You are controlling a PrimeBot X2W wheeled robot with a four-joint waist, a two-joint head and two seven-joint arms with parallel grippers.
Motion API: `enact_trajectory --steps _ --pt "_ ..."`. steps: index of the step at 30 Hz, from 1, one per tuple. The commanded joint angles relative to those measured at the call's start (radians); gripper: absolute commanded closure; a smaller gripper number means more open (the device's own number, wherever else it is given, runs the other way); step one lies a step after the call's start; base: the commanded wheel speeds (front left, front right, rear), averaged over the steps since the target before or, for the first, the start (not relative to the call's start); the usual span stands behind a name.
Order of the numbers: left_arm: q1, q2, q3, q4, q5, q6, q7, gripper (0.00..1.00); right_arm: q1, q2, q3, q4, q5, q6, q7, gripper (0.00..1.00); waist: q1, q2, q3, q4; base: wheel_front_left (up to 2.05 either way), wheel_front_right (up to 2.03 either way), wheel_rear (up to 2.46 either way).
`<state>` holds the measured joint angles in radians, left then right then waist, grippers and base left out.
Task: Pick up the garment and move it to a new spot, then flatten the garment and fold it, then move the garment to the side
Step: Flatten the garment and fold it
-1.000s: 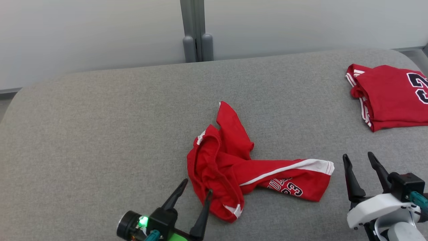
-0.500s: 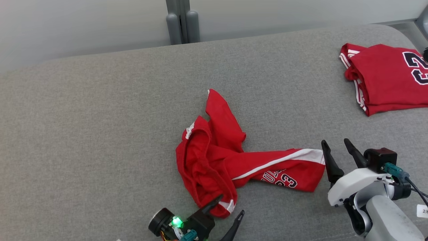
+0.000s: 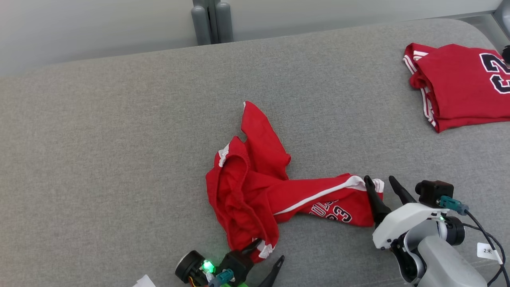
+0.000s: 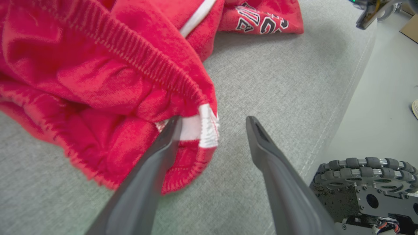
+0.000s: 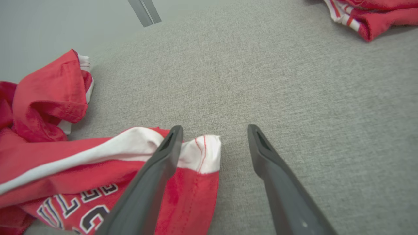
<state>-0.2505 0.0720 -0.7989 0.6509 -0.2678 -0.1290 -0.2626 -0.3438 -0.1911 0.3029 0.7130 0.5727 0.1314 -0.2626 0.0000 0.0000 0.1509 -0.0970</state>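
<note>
Overall | left end effector [image 3: 270, 250] gaped wide, empty, 6 o'clock of garment [image 3: 255, 191] | right end effector [image 3: 379, 178] likewise, 3 o'clock.

the left gripper [image 3: 270, 250] is low down at the bottom, its two dark fingers [image 4: 147, 182] spread wide. the right gripper [image 3: 379, 179] points up, fingers wide apart too, on a white wrist [image 3: 398, 227]

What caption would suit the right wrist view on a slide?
Open right gripper poised at the white-trimmed hem corner of crumpled red shorts on a grey cushion, folded red jersey beyond.
</note>
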Motion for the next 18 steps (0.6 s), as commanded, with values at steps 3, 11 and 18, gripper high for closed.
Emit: enact_trajectory --steps 3,11,18 --pt "-0.014 0.0 0.006 0.025 -0.025 -0.002 -0.001 0.98 0.013 0.014 0.008 0.007 0.065 -0.001 -0.003 0.77 0.0 0.0 -0.001 0.01 0.0 0.0 0.0" --pt "0.015 -0.005 0.079 -0.013 -0.054 -0.002 -0.001 1.0 0.043 -0.007 0.039 -0.028 0.117 -0.001 -0.003 1.0 0.0 0.0 -0.017 0.017 0.0 0.0 0.0" --pt "0.009 0.014 0.202 -0.158 -0.08 -0.002 -0.001 1.0 0.024 -0.042 0.01 -0.145 0.066 -0.001 -0.003 1.0 0.0 0.0 -0.04 0.017 0.0 0.0 0.0"
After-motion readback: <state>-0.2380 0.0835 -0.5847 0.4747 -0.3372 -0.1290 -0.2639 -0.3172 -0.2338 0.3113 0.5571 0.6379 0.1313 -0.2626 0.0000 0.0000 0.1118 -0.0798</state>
